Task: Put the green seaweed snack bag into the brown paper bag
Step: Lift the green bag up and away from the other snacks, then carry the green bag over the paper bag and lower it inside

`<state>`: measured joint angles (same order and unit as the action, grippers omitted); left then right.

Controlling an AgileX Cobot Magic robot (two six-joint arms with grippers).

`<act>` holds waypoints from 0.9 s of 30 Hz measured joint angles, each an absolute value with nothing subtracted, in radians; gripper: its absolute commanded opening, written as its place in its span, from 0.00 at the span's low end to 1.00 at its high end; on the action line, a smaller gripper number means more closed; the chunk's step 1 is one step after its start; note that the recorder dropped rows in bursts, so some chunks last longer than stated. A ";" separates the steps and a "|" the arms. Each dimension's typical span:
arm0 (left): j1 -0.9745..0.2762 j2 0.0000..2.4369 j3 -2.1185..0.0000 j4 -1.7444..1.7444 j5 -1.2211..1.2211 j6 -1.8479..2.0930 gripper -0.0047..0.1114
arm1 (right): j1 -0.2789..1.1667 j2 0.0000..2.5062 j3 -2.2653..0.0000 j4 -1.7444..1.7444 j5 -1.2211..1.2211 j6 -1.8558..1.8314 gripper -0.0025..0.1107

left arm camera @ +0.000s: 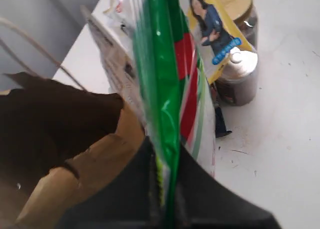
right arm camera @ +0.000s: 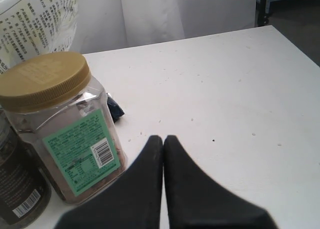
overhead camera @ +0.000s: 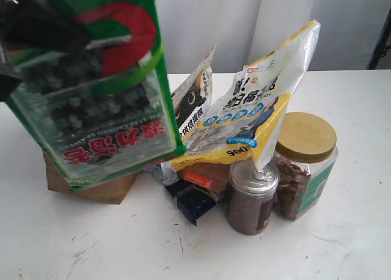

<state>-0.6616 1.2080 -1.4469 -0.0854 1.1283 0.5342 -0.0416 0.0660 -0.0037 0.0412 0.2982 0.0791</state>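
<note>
Seaweed bag (overhead camera: 98, 90) up over paper bag (overhead camera: 91, 189), left side. Snack bag (overhead camera: 259, 103) leans behind can (overhead camera: 252, 197); jar (overhead camera: 303, 167) just right of can.

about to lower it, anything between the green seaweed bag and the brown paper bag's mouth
Nothing visible does. The left gripper holds the green seaweed snack bag by the open brown paper bag; the white pouch stands outside its rim.

Left pincer (left arm camera: 164, 151) raised, clamped on green seaweed snack bag (overhead camera: 104, 90); right pincer (right arm camera: 163, 139) closed.
</note>
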 measured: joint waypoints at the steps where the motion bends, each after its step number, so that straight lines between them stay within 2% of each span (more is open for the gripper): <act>1: -0.662 1.190 -1.447 -0.066 1.131 0.482 0.04 | -0.042 0.066 -0.004 0.041 0.298 0.079 0.02; 9: -0.663 1.009 -1.447 0.322 1.120 0.000 0.04 | -0.042 0.066 -0.004 0.041 0.298 0.079 0.02; 14: -0.663 0.929 -1.449 0.448 0.985 -0.174 0.04 | -0.042 0.066 -0.004 0.041 0.298 0.079 0.02; 21: -0.663 0.939 -1.451 0.493 0.873 -0.252 0.04 | -0.042 0.066 -0.004 0.041 0.298 0.079 0.02; 27: -0.663 0.993 -1.453 0.666 0.771 -0.392 0.04 | -0.042 0.066 -0.004 0.041 0.298 0.079 0.02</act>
<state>-0.6634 0.9935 -1.4529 0.6661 0.7706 -0.3924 -0.0416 0.0660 -0.0037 0.0412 0.2982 0.0791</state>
